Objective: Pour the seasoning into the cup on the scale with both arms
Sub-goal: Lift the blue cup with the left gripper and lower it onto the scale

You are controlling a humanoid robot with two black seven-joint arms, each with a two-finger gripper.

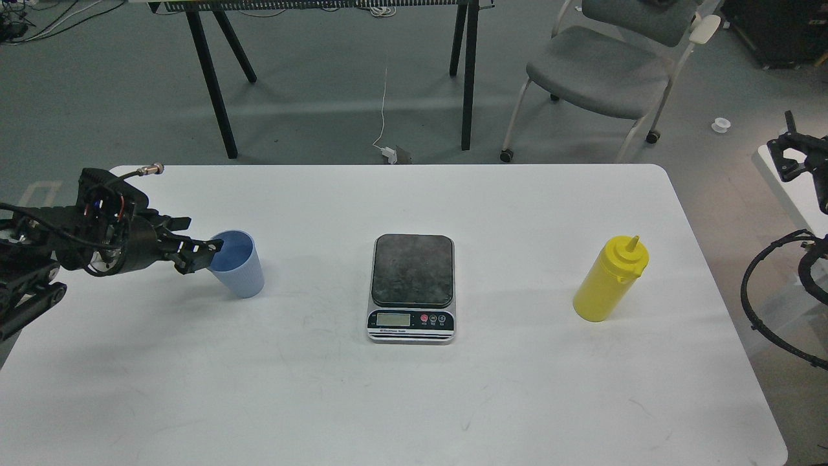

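Tabletop (388,401): a white rounded surface that carries the three things of the task, set in a row from our left to our right and well apart from one another.

Cup (238,264): light blue with ribbed sides, upright at the left of the tabletop, its mouth open to view; we see nothing inside it but its blue wall.

Left hand (206,249): at the end of our left arm, which enters from the left edge. Its black fingers (194,247) reach the near-left rim of the cup, one tip over the mouth. We cannot tell whether the fingers clamp the rim or only lie against it.

Scale (412,288): flat at the middle of the tabletop, its dark square platform bare; the display and red button face us on the front strip.

Bottle (609,279): yellow, standing at the right of the tabletop, its pointed nozzle toward the upper right; nothing touches it.

Right arm (805,162): only dark parts and a cable loop show at the right edge, off the tabletop; we cannot make out the right hand.

Floor (323,97): grey, beyond the far edge, with black table legs (213,84) and a grey chair (601,71).
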